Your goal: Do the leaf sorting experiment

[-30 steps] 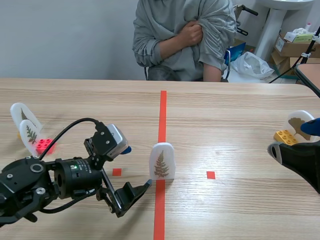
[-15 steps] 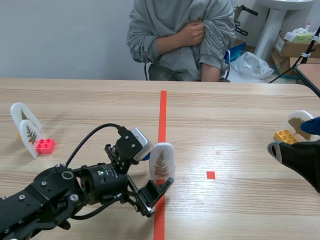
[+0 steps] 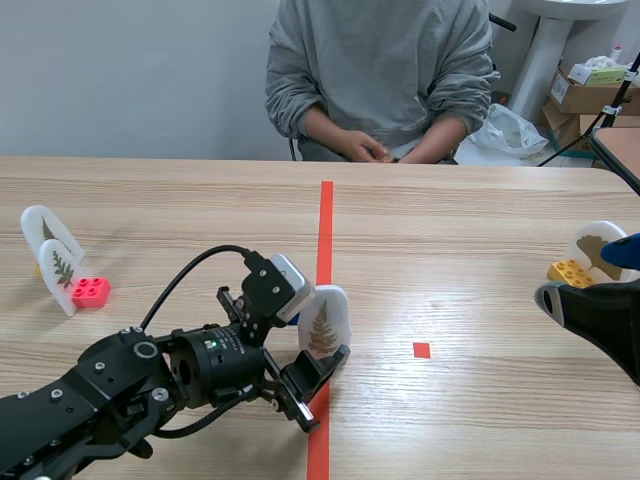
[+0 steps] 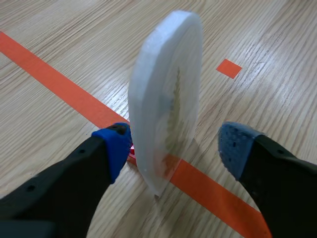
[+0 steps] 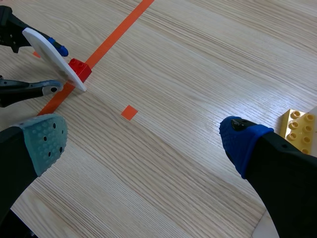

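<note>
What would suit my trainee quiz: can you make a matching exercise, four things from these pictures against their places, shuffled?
Things:
1. fern card
2. pink brick
3. yellow brick
4. person's hands

Places:
A. beside the brown-leaf card, on the right of the table
B. between the fingers of the half-open left gripper, on the red tape line
C. next to two leaf cards, on the left
D. together, at the far side

Pairs: 1-B, 2-C, 3-A, 4-D
</note>
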Robot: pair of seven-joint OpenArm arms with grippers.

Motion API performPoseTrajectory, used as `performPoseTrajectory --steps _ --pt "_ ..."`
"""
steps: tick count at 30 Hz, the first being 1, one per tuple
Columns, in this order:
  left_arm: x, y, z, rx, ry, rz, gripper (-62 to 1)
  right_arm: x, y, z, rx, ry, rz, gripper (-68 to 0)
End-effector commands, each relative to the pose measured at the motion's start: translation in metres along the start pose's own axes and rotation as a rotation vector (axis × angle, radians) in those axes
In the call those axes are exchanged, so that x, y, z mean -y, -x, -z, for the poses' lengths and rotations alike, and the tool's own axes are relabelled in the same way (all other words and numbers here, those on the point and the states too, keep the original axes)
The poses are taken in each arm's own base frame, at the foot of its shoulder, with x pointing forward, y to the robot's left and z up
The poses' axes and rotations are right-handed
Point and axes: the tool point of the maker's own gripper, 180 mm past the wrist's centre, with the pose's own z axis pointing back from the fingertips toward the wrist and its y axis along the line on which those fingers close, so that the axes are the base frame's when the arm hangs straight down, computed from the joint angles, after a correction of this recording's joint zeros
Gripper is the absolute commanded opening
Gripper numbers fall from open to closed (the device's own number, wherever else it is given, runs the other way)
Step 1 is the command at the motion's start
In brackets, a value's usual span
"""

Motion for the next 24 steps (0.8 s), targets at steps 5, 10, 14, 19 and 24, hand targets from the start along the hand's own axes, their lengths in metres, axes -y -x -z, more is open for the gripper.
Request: performPoseTrajectory --steps 5,10,14,19,24 --pt "-0.0027 -0.0159 0.0039 0.049 -0.005 0.004 -34.9 0.0009 -0.0112 -0.0024 0.034 -0.003 -0.016 -3.7" --pt "-0.0028 -0.0161 0.0039 0.050 -0.005 0.002 -45.9 0.0009 -0.0112 -0.0024 0.034 -0.003 -0.016 -3.7" --pt "-0.0028 -0.0161 0.0039 0.050 -0.005 0.002 -50.6 0.0009 -0.0112 -0.0024 0.034 -0.003 -0.016 -3.7" --pt "-0.0027 -0.0160 0.0039 0.050 -0.005 0.002 -52.5 0.0009 -0.0112 -0.0024 0.034 -0.003 -0.016 -3.7" --pt "-0.0027 -0.0158 0.0039 0.049 -0.005 0.002 -55.4 0.0009 -0.0111 -0.0024 0.034 -0.003 -0.016 -3.7"
